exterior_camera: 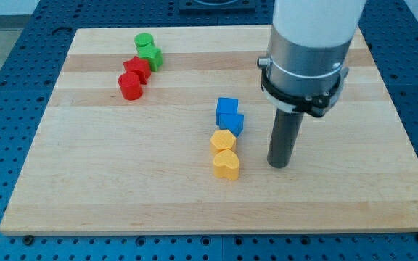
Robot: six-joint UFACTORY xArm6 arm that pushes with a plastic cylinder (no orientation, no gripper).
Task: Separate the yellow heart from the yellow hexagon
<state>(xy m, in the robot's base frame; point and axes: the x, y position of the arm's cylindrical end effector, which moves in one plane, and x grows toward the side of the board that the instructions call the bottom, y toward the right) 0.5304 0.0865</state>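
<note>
The yellow heart (226,165) is seen near the middle of the wooden tabletop (122,188), touching the yellow hexagon (223,140) just above it. Two blue blocks (230,114) are lined up above the hexagon, touching it. My tip (279,165) is placed to the view's right of the heart, near but apart. No hand is carried, only a rod, so nothing is held. The split is not yet started, it seems. Next, the heart probably needs to be pushed toward the view's left or bottom. No writing can be read.
</note>
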